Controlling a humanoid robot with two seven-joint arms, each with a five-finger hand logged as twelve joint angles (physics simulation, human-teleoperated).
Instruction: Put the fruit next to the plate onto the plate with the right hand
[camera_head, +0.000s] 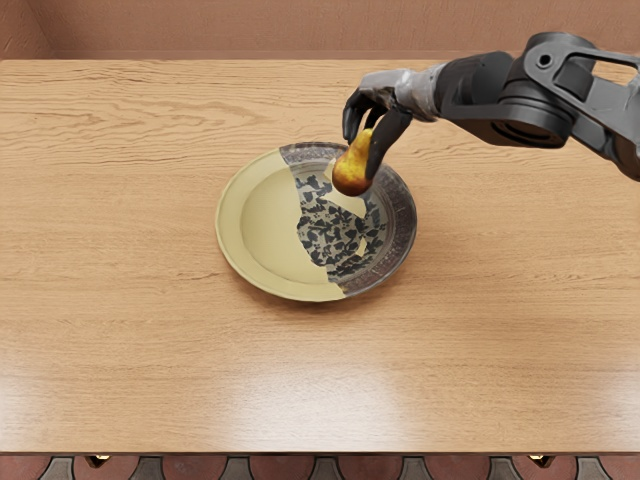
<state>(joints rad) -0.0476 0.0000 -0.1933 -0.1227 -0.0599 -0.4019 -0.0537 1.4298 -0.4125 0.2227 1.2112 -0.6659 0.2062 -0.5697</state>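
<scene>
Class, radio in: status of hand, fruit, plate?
Right hand shut on pear. Pear over plate, far side, not released. Left arm out of view.

Bright, even, warm light, probably from overhead. Broad soft glare on the table (300, 395) near its front edge. Thin soft shadow hugs the plate (250, 215) at its lower rim. Render crisp corner to corner, lines straight. Dark right hand (372, 108) is low-contrast, finger detail muddy.

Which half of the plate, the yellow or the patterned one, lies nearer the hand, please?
The patterned half, on the picture's right: the right hand holds the pear by its dark rim, while the yellow half lies farther left.
</scene>
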